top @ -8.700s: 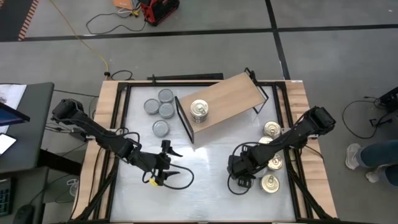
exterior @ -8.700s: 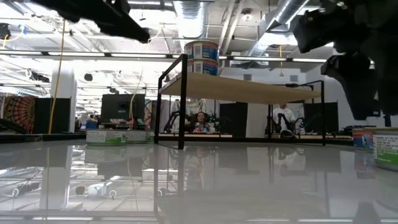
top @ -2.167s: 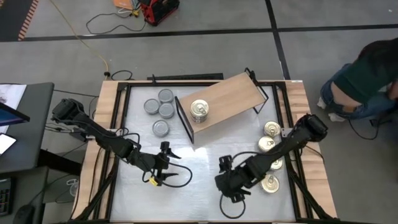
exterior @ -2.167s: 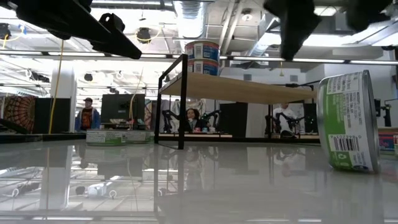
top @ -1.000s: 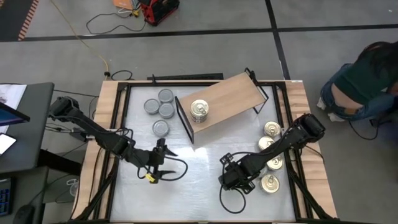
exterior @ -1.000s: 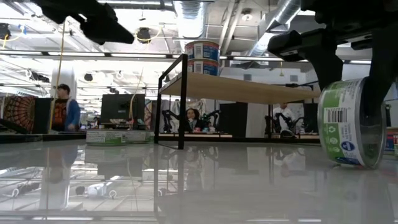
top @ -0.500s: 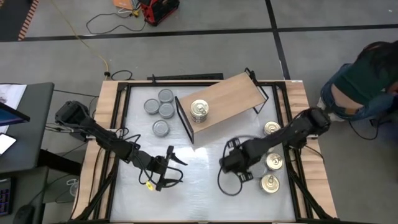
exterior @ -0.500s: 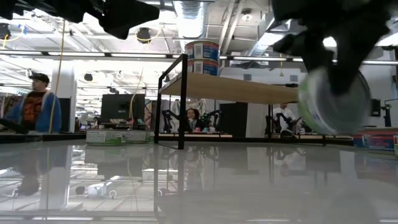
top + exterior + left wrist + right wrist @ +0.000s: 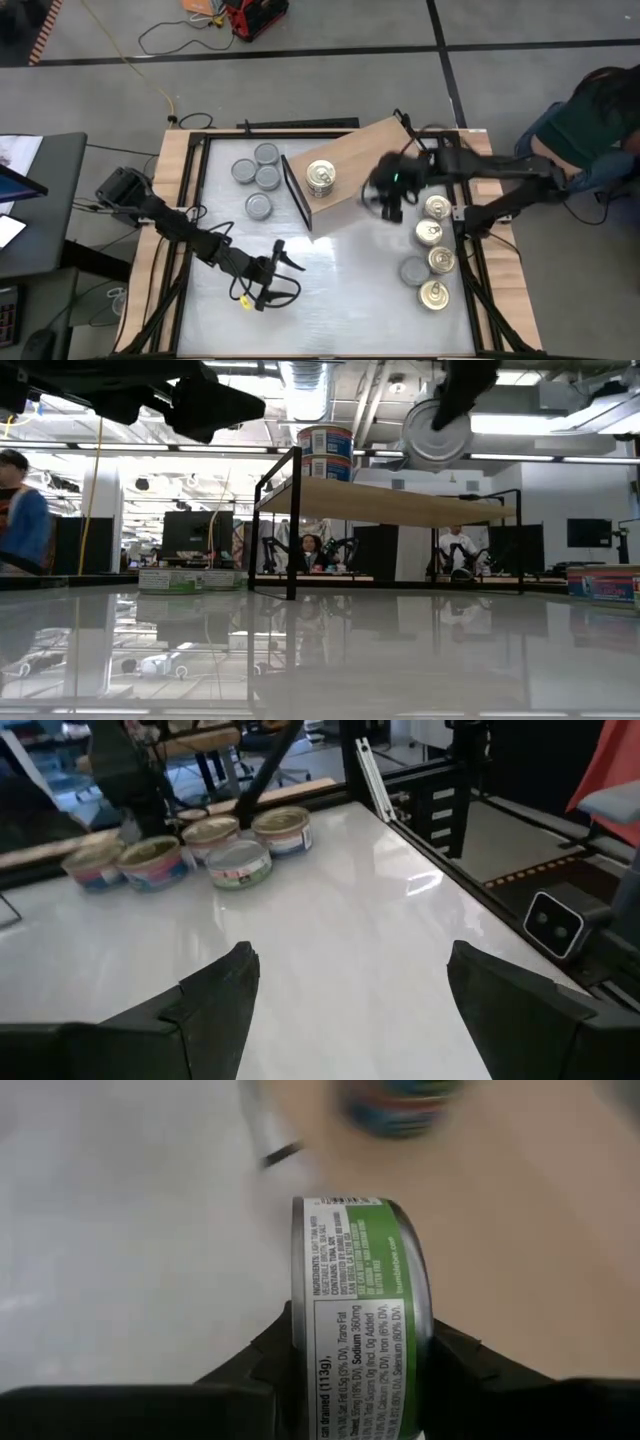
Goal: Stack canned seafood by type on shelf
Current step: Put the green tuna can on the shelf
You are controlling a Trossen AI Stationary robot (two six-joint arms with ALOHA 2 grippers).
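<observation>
My right gripper (image 9: 390, 188) hovers over the near part of the tan shelf (image 9: 365, 150), shut on a green-labelled tin (image 9: 360, 1310). In the low view that tin (image 9: 437, 432) hangs well above the shelf board (image 9: 385, 500), one flat face toward the camera. Two tins stand stacked (image 9: 320, 178) at the shelf's left end. Several grey-topped tins (image 9: 256, 172) sit on the table left of the shelf. Gold-lidded tins (image 9: 432, 232) and one grey-topped tin (image 9: 413, 270) line the table's right side. My left gripper (image 9: 275, 275) is open above the near-left tabletop, touching nothing. My right gripper pinches the tin between its two fingers (image 9: 250, 1370), one finger on each flat face, so the labelled side wall (image 9: 355, 1380) faces the wrist camera. The tin stands on its edge in the hold, lifted clear of table and shelf.
The shelf's black frame legs (image 9: 297, 195) stand on the white table. A black rail frame (image 9: 190, 200) borders the tabletop. A person (image 9: 600, 110) bends down beyond the table's right edge. Bare white tabletop (image 9: 340, 270) lies between the two arms.
My right gripper has lifted the tin, which stood on its edge on the near-right tabletop, clear of the table and carried it up and toward the far edge, over the shelf. My left gripper has drifted slightly toward the table's near edge, staying open.
</observation>
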